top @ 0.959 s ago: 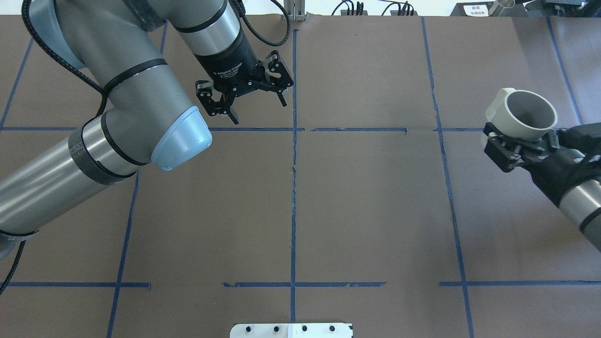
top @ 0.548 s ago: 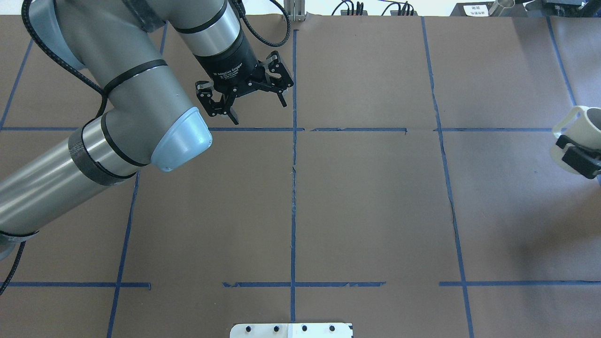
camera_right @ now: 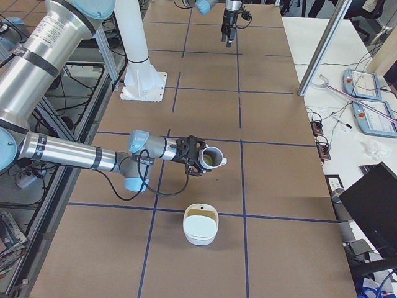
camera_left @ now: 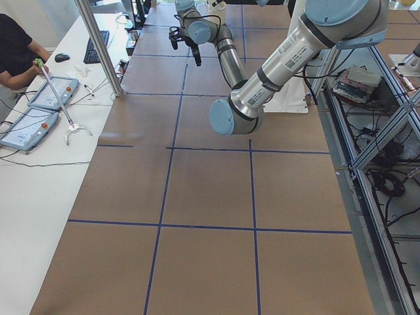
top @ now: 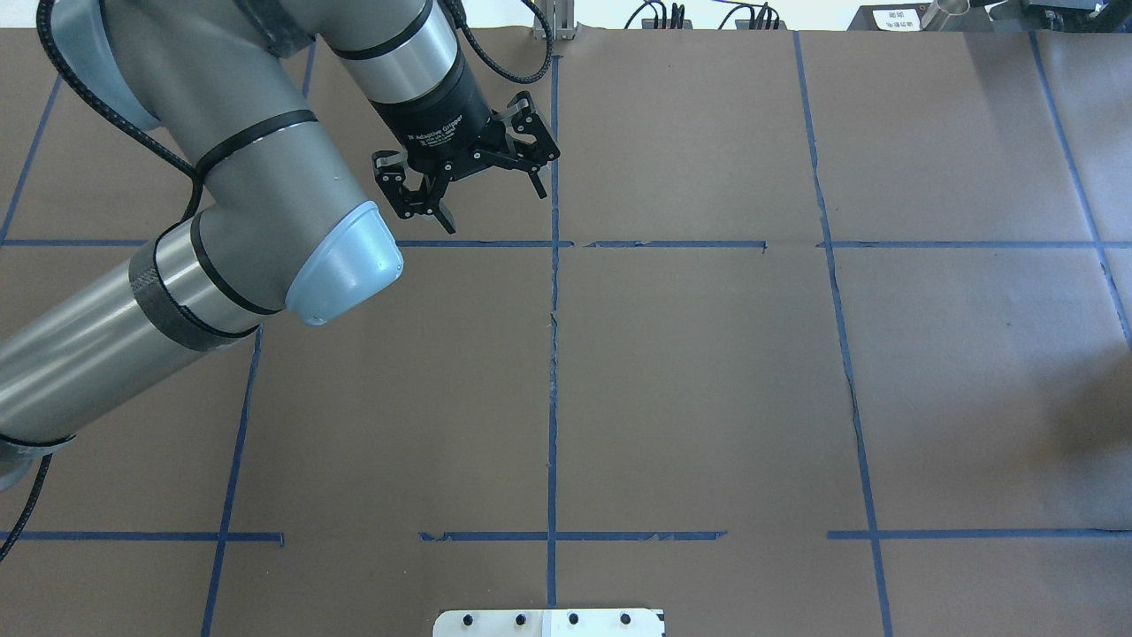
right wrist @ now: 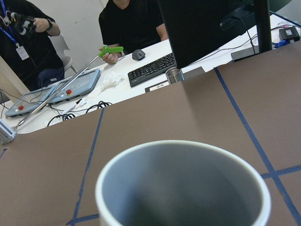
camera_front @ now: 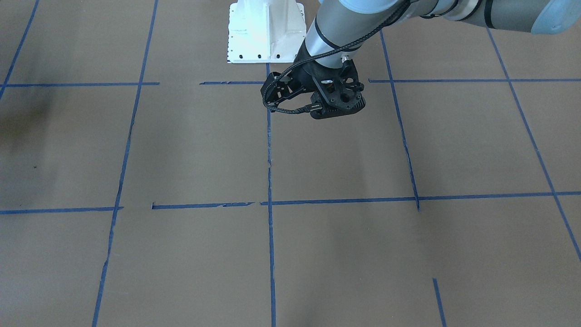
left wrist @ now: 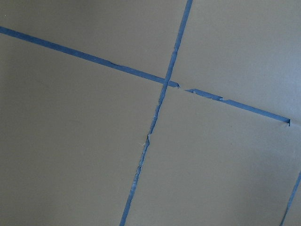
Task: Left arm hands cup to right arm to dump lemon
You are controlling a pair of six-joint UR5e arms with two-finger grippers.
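The left arm (top: 248, 177) reaches over the table (top: 707, 380) from the robot's edge. Its gripper (top: 493, 209) hangs above the surface just left of the centre tape line (top: 553, 354), toward the operators' edge. The fingers are spread wide with nothing between them. The right arm (camera_right: 68, 152) lies low over the table's right end, its forearm level. The cup (camera_right: 211, 159) sits at the tip of the right gripper (camera_right: 197, 156), clear of the surface and about midway between the robot's edge and the operators' edge. It is tipped on its side, with the mouth turned toward the right end and the handle on the operators' side. This gripper is gripping the cup, but it shows only small in the right side view, so I cannot tell how far apart its jaws stand. The wrist view looks straight over the cup's rim into a grey inside. The side view shows a yellowish tint there, too small to call the lemon. A white bowl (camera_right: 200, 231) rests on the table nearer the right end, apart from the cup.
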